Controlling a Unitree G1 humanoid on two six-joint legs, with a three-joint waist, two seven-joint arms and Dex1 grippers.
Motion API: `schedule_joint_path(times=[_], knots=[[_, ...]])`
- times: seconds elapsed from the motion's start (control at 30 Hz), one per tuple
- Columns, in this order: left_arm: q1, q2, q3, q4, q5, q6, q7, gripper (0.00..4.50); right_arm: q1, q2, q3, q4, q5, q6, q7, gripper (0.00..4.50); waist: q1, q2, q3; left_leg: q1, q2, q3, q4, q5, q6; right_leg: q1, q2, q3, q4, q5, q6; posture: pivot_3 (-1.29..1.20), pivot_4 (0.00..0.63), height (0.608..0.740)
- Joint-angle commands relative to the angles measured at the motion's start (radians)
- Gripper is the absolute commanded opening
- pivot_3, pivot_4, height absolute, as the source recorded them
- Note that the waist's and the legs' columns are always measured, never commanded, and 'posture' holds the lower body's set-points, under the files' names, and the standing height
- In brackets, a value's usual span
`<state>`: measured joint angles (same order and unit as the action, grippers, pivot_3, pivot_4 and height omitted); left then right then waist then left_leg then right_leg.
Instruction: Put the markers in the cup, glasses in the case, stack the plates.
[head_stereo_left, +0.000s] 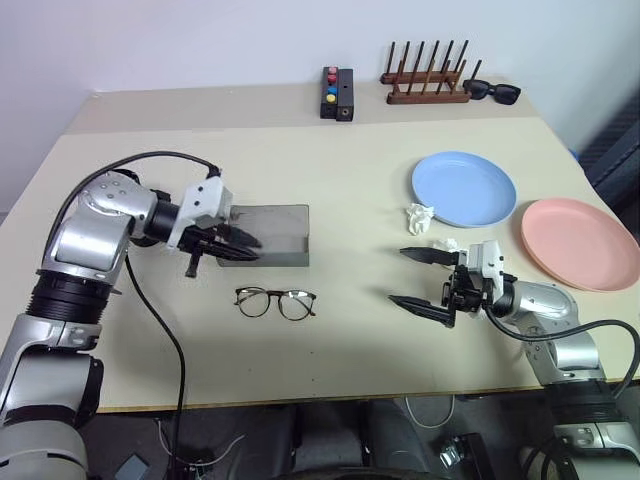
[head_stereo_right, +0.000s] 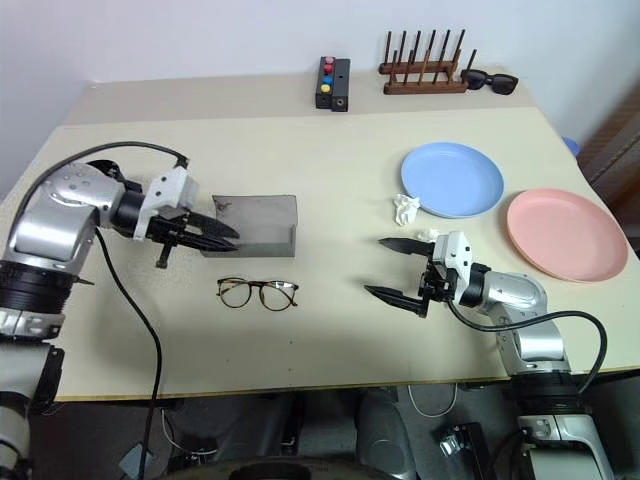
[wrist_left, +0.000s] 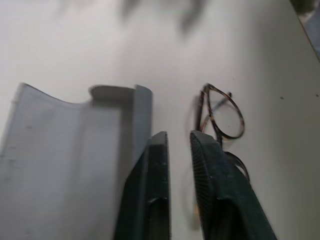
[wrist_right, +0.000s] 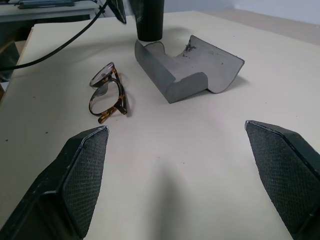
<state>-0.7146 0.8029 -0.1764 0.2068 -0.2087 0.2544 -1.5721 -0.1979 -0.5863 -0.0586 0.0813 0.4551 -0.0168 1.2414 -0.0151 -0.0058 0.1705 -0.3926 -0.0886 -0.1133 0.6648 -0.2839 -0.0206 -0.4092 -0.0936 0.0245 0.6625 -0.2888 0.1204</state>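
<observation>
Head views: case lying open on the bench, grey lid folded back. Glasses folded, flat on the bench just in front of the case, apart from it, not yet inside. Left pincer over the case's near left edge, tips nearly together, nothing between them. Right pincer hovering wide apart over bare bench, empty, well right of the glasses. Blue plate and pink plate side by side, not stacked; pink one close to the bench's right edge. Crumpled white scrap touching the blue plate's near left rim. At the back edge: button box, wooden rack, sunglasses. Markers nowhere spotted.

Left wrist view: narrow gap between the fingers, clamped on nothing. Open case shell just beside one finger, glasses just past the other.

Right wrist view: fingers spread wide, bare bench between. Glasses, open case and a black cup just behind the case ahead.

Judgement: case opened, nothing else done. Left: glasses into case, plates stacked, markers to find and cup. Plenty of open bench in the middle for both arms; watch the case wall beside the left pincer and the pink plate's closeness to the edge.
</observation>
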Motion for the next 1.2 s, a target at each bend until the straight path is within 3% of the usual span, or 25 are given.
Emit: schedule_joint_path(times=[0.03, 0.43, 1.2], knots=[[-0.011, 0.007, -0.010, 0.000, 0.001, -0.019, -0.021, 0.95, -0.002, 0.005, -0.015, -0.024, 0.010, -0.018, -0.006, 4.50, 0.002, 0.000, 0.000, 0.000, 0.000, 0.000, 0.000, 0.000, 0.000, 0.000, 0.000, 0.000, 0.000, 0.000, 0.000, 0.00, 0.150, 0.740], [-0.048, 0.029, -0.183, 0.069, -0.014, -0.111, -0.042, 0.95, 0.008, 0.007, -0.013, -0.039, 0.012, -0.017, -0.025, 4.50, 0.002, 0.000, 0.000, 0.000, 0.000, 0.000, 0.000, 0.000, 0.000, 0.000, 0.000, 0.000, 0.000, 0.000, 0.000, 0.00, 0.150, 0.740], [-0.178, 0.005, -0.399, 0.193, -0.060, -0.218, -0.042, 0.95, 0.047, 0.010, -0.017, -0.071, 0.015, -0.024, -0.050, 4.50, 0.002, 0.000, 0.000, 0.000, 0.000, 0.000, 0.000, 0.000, 0.000, 0.000, 0.000, 0.000, 0.000, 0.000, 0.000, 0.00, 0.150, 0.740]])
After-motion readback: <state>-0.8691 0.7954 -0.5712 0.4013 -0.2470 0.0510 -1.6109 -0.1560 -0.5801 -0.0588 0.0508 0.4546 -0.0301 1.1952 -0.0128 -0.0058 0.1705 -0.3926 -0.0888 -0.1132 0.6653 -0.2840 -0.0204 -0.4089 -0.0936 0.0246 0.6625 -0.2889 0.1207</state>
